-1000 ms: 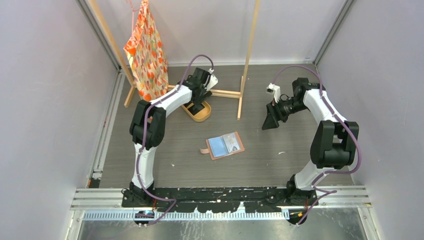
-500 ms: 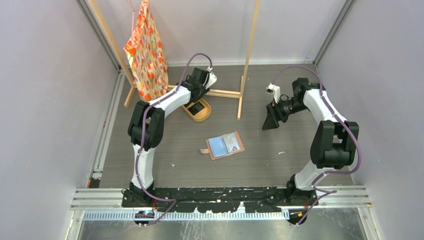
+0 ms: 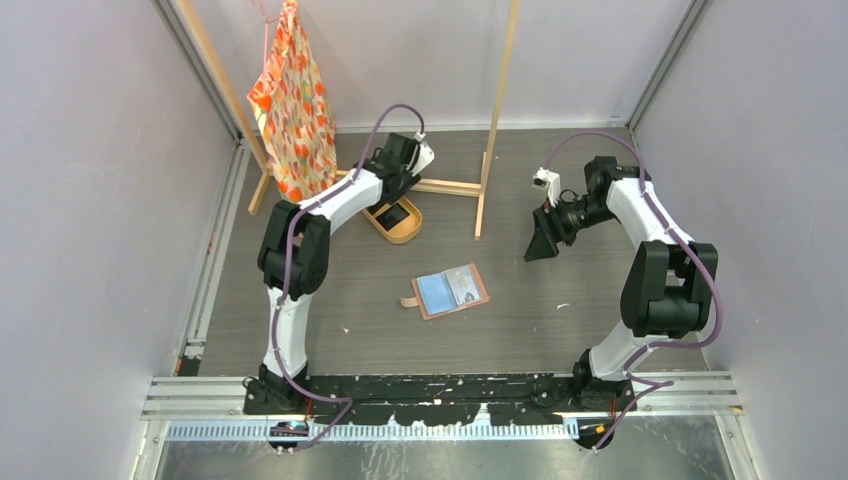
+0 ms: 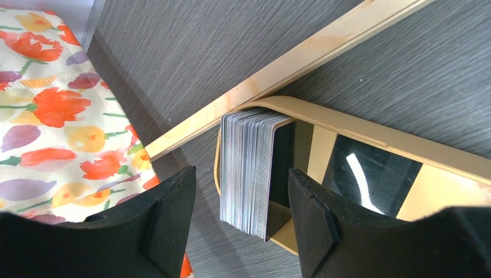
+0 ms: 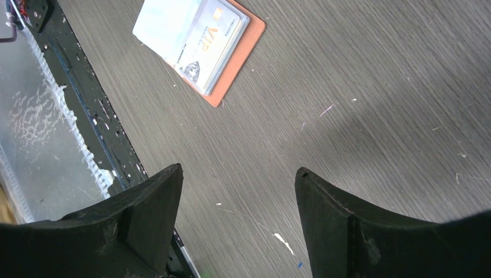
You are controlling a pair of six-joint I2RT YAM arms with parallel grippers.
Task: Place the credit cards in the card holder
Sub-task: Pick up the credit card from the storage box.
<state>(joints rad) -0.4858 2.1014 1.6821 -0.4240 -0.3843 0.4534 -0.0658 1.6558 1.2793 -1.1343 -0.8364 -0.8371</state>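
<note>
The credit cards (image 4: 249,168) stand on edge as a stack at one end of the oval wooden tray (image 4: 370,136), far left on the table; the left gripper (image 4: 240,174) straddles them, jaws spread wider than the stack. The brown card holder (image 3: 451,290) lies open mid-table, and the right gripper (image 5: 237,174) hangs open and empty off to its right

Left arm (image 3: 345,198) and right arm (image 3: 632,205) alike, white shells over the links, black joints (image 3: 290,262) and bases (image 3: 268,392), purple cable (image 3: 400,109) looping along each, small white camera box (image 3: 543,179) at the wrist, matte black wedge-shaped fingers (image 5: 153,211).
</note>
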